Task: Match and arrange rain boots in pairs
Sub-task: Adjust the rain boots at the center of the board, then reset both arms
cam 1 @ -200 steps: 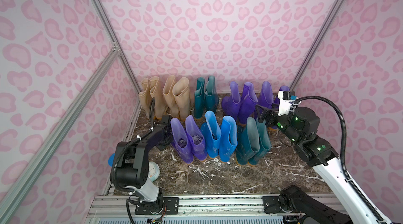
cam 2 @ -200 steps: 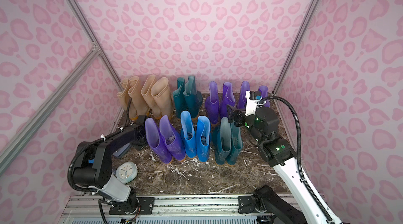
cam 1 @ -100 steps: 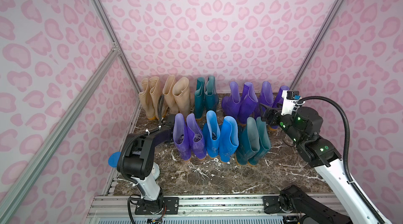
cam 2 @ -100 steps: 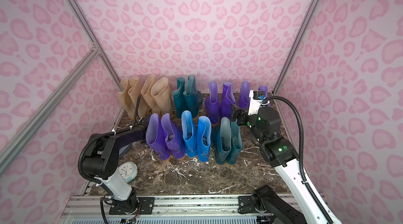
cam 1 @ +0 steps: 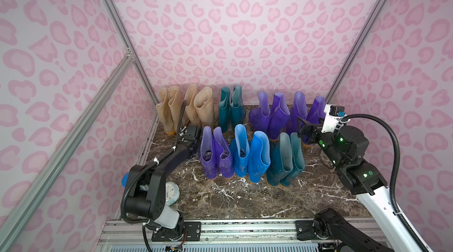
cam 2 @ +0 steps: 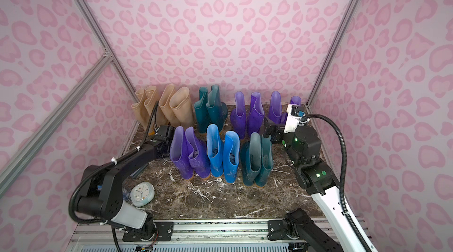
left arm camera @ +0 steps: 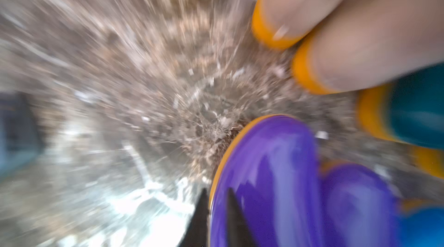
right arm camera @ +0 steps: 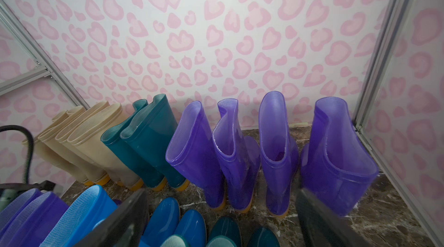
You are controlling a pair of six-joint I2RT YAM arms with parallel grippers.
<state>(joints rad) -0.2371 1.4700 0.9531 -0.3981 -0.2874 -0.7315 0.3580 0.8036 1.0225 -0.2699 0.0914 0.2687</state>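
The rain boots stand in two rows on the marble floor. At the back are beige boots (cam 1: 193, 106), a dark teal pair (cam 1: 231, 106) and purple boots (cam 1: 272, 113). In front are a purple pair (cam 1: 215, 150), a bright blue pair (cam 1: 250, 152) and a teal pair (cam 1: 286, 157). My left gripper (cam 1: 193, 140) (cam 2: 165, 140) sits low against the left side of the front purple pair. In the blurred left wrist view its fingertips (left arm camera: 204, 209) stand slightly apart over a purple toe (left arm camera: 276, 173). My right gripper (cam 1: 305, 128) (right arm camera: 219, 221) hangs wide open, holding nothing, before the rightmost purple boots (right arm camera: 336, 152).
A round white clock (cam 1: 170, 193) lies on the floor by the left arm's base, with a blue lid (cam 1: 125, 179) half hidden behind the arm. Patterned walls close in on three sides. An aluminium rail (cam 1: 245, 228) runs along the front edge.
My left arm has reached further in beside the front purple pair, which now stands straighter against the blue pair, and its fingers have parted. My right gripper drew slightly right and opened wider.
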